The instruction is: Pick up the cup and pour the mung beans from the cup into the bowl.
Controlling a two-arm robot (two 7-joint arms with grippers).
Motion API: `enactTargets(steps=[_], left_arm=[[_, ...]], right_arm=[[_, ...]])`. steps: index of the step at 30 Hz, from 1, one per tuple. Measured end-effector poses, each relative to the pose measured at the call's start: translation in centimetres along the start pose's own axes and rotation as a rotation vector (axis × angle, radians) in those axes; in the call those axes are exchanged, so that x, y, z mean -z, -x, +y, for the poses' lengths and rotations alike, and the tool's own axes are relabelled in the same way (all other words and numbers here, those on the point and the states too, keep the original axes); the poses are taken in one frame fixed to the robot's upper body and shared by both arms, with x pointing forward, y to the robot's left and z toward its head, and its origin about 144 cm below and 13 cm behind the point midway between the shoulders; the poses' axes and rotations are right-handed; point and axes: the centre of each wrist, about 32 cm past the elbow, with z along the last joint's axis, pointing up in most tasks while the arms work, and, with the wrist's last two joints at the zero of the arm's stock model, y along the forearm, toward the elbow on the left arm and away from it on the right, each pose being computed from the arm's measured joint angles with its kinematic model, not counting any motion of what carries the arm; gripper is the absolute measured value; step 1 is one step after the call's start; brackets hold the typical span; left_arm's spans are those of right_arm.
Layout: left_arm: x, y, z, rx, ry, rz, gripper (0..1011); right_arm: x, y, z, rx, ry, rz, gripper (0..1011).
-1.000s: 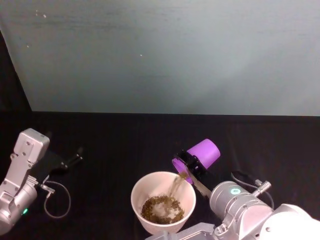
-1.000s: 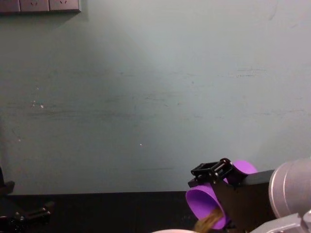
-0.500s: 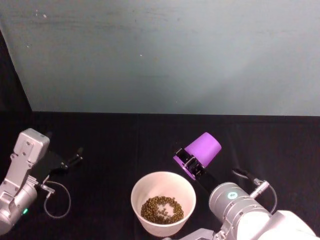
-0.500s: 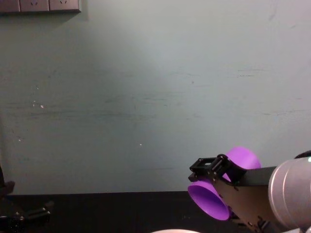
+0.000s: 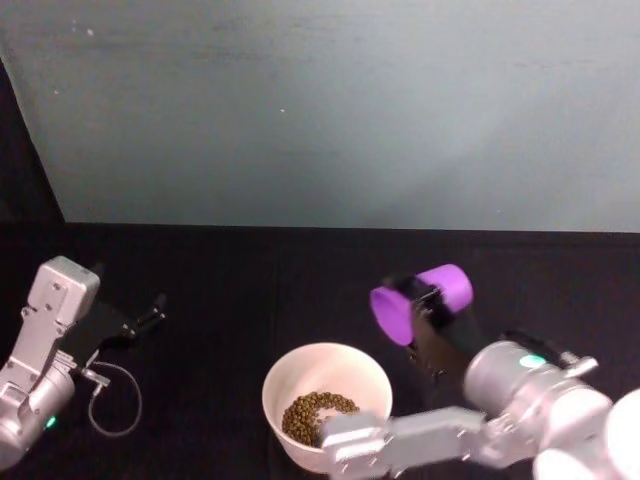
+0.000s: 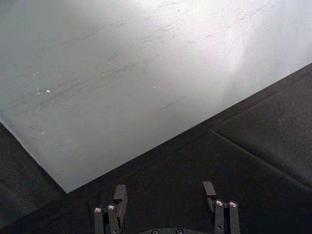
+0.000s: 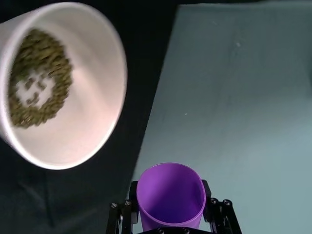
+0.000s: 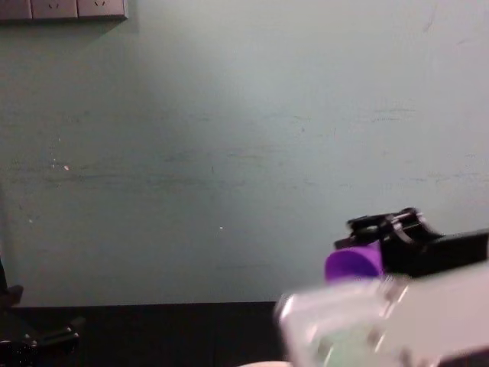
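The purple cup hangs tipped on its side, mouth facing left, above and to the right of the white bowl. My right gripper is shut on the cup, a finger on each side. In the right wrist view the cup looks empty inside. The mung beans lie in a ring at the bottom of the bowl. In the chest view the cup shows low on the right. My left gripper rests open and holds nothing, at the table's left.
The table is black, with a pale grey-green wall close behind it. A cable loop lies by the left arm. A blurred pale part of my right arm crosses in front of the bowl. Wall sockets sit at top left.
The stream of beans from cup to bowl has stopped. My right gripper has carried the cup up and to the right, away from the bowl's rim. The left arm has not moved.
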Motion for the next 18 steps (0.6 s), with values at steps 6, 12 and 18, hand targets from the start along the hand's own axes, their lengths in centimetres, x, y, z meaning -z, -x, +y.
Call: enactTargets(steps=[6,12,18], left_arm=[[0.0,0.0,0.0,0.0,0.0,0.0,1003],[0.0,0.0,0.0,0.0,0.0,0.0,1003],[0.0,0.0,0.0,0.0,0.0,0.0,1004]], right_arm=[[4.2,0.9,-0.6,0.029,-0.105,0.303,723],[9.1,3.6,-0.3,0.032,-0.239,0.708,723],[11.5,6.5,0.6,-0.002,-0.32,0.995,723]])
